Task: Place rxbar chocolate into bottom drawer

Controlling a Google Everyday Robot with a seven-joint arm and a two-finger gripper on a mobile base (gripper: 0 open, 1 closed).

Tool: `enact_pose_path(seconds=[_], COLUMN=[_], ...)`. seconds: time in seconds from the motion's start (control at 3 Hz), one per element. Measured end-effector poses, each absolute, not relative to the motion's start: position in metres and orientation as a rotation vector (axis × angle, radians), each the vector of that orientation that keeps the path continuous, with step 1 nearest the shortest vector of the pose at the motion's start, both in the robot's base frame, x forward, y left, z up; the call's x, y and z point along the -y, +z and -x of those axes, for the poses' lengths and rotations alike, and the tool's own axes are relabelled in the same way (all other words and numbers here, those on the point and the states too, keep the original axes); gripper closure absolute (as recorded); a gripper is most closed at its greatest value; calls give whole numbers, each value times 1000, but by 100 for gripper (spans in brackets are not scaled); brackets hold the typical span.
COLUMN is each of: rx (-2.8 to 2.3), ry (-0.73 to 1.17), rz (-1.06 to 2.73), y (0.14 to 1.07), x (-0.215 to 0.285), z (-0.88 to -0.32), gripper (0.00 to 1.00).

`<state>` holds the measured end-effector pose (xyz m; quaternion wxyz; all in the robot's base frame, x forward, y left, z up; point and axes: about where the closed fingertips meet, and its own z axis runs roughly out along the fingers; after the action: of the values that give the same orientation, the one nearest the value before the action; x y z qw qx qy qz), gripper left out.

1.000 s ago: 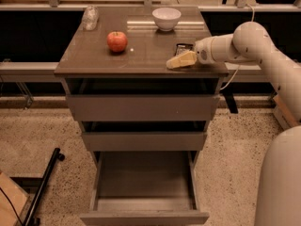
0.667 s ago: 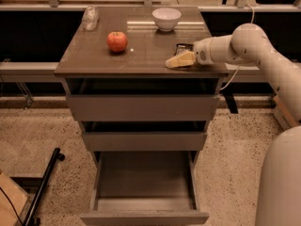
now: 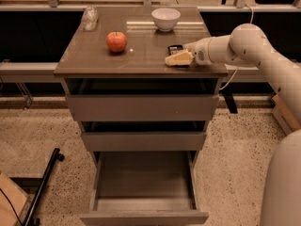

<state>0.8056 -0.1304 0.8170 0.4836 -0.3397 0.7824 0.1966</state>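
Note:
The rxbar chocolate [image 3: 175, 47] is a small dark bar lying on the cabinet top near its right front corner, partly hidden behind my gripper. My gripper [image 3: 178, 59] rests low on the cabinet top just in front of the bar, reaching in from the right and touching or nearly touching it. The bottom drawer [image 3: 143, 180] is pulled wide open below, and its inside looks bare.
A red apple [image 3: 116, 41], a white bowl [image 3: 165, 18] and a clear plastic container [image 3: 89, 18] stand on the cabinet top. The two upper drawers [image 3: 143, 108] are slightly out. A black pole [image 3: 44, 185] and cardboard [image 3: 9, 204] lie on the floor at left.

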Motion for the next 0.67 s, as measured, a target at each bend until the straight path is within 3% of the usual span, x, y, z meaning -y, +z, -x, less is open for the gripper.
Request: enact_pose_path(seconds=[0.33,0.67], rx=[-1906,-1906], ry=[479,479], rz=[827,827], y=[820,821], x=[130,130], z=[-806,-806], gripper=[89,100])
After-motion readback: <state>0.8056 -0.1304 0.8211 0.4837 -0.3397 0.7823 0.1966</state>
